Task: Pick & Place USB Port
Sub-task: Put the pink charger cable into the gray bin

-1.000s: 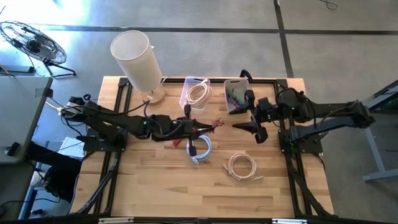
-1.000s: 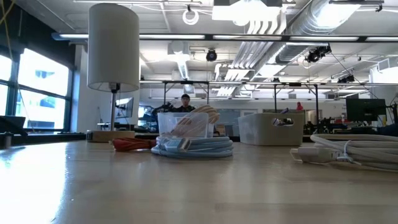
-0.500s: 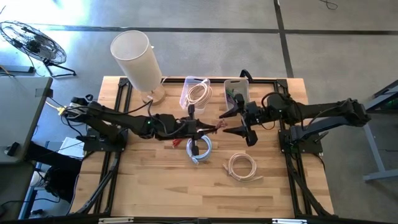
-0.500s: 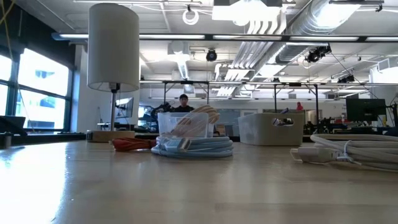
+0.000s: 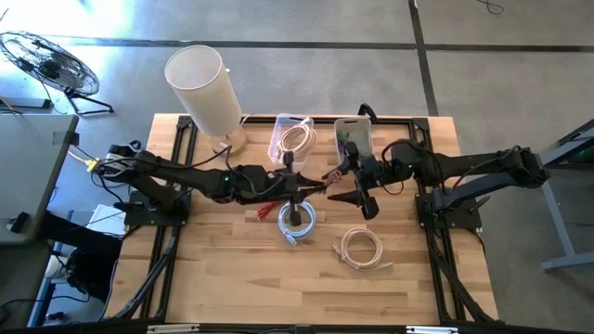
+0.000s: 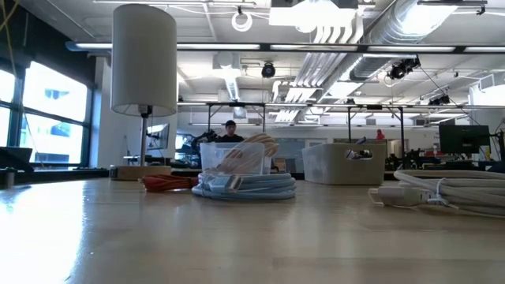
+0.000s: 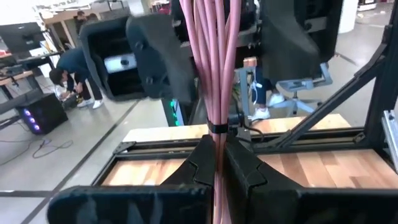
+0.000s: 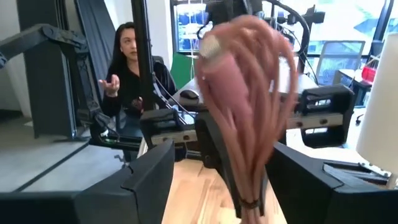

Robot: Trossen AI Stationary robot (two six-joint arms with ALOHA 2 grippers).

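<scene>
Wooden table (image 5: pixel 232 278): left claw (image 5: pixel 314 189) pinches one pink cable bundle (image 7: pixel 214 56); right claw (image 5: pixel 349 186) spread.

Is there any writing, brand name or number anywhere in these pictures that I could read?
None can be read.
Pink cable bundle: no print shows.
Lamp: plain white shade.
Clear bins: no labels visible.
Screens in the room behind: too small to read.
</scene>
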